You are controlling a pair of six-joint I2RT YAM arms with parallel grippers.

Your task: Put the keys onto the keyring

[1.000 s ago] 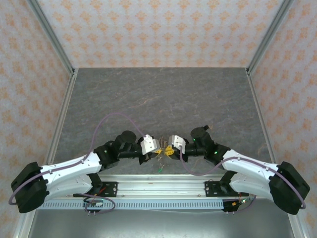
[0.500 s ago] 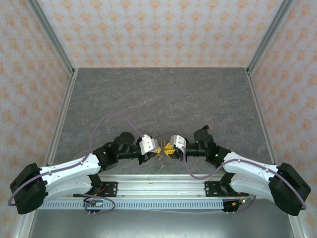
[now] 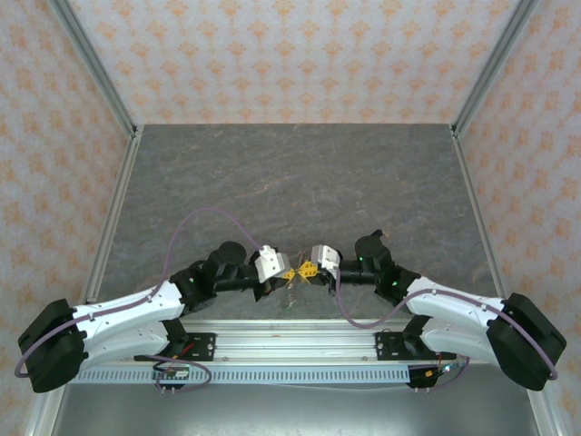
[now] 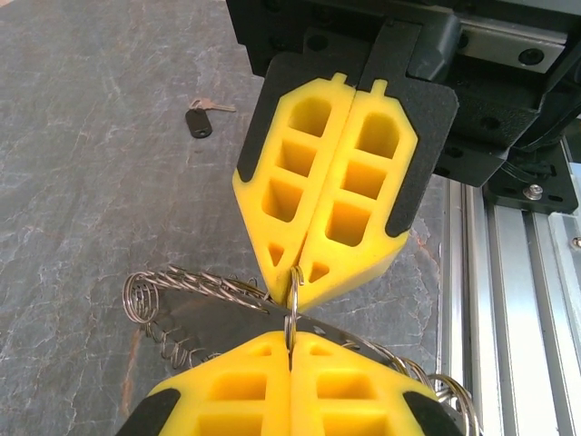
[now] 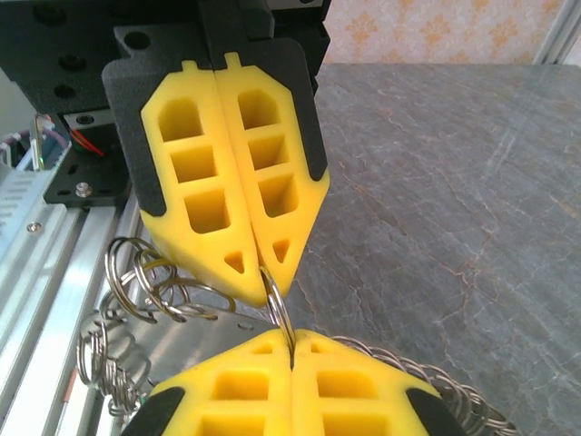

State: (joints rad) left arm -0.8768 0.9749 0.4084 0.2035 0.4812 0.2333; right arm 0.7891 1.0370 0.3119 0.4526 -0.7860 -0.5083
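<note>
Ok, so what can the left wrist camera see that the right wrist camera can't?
Left wrist camera's extra: a dark-headed key lying on the grey table, away from the grippers.
Right wrist camera's extra: the patterned wall at the back and some red wires at the left edge.
Shared: the left gripper and right gripper meet tip to tip, both shut on one thin metal ring, with the keyring's wire loops beside it.

A lab test cell: patterned panels (image 3: 300, 54) framed by aluminium posts (image 3: 93, 64) around a grey stone-look tabletop (image 3: 300, 173).
</note>
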